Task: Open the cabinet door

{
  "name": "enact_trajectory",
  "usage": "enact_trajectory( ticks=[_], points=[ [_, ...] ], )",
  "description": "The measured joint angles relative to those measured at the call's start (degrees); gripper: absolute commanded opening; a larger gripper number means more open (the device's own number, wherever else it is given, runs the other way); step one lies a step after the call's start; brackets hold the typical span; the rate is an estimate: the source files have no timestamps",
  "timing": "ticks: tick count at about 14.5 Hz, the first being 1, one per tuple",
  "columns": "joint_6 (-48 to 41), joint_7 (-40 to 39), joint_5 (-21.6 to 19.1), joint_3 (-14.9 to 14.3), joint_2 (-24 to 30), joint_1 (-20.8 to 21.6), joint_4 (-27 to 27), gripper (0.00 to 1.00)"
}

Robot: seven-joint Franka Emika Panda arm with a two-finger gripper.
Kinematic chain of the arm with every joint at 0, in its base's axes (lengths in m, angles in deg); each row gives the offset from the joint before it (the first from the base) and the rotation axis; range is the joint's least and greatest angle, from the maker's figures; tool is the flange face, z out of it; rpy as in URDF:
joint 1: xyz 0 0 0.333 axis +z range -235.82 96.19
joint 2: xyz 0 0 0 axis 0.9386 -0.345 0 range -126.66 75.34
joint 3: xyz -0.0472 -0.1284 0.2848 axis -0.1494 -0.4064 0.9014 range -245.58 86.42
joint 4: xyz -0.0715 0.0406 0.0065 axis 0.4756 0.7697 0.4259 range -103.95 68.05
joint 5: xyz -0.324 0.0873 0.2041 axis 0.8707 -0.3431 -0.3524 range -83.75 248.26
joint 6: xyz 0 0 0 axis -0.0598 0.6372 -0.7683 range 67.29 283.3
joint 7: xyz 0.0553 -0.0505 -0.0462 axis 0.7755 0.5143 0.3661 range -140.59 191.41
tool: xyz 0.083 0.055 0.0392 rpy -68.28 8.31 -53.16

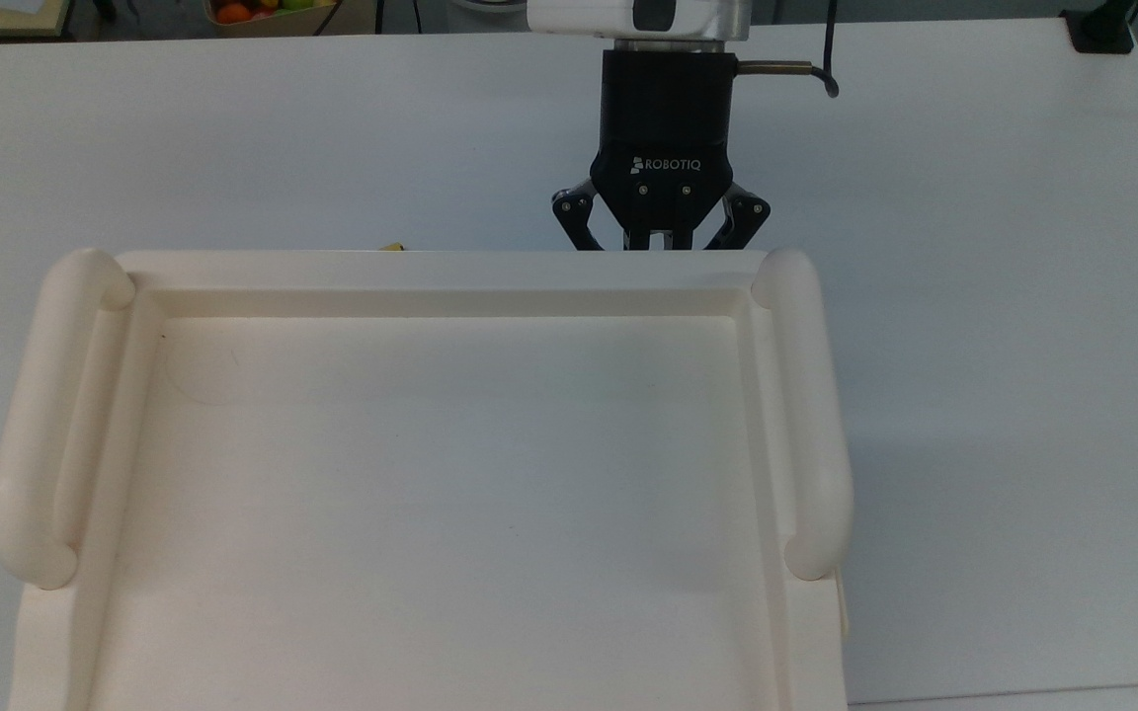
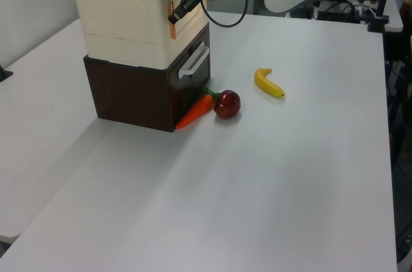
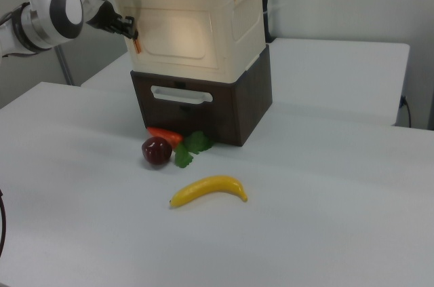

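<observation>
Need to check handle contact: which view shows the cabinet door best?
The right view: the cabinet door faces that camera, gripper at its orange handle. The left view catches it edge-on; in the top view the cabinet top covers it.
</observation>
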Motion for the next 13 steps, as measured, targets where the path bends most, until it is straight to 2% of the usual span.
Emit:
enact_trajectory(
  ticks=[6, 9, 10, 13],
  points=[
    [-6.54, 0.95, -0.22, 0.33, 2.07, 0.44, -0.39, 0.14],
    [-7.5, 0.99, -1.13, 0.37, 3.64, 0.39, -2.16, 0.55],
    [-9.85, 1.0, -1.82, 0.31, 4.23, 0.1, -2.99, 0.58],
    [-15.63, 0.97, -4.09, 0.14, 5.37, -0.56, -3.59, 0.59]
  ],
)
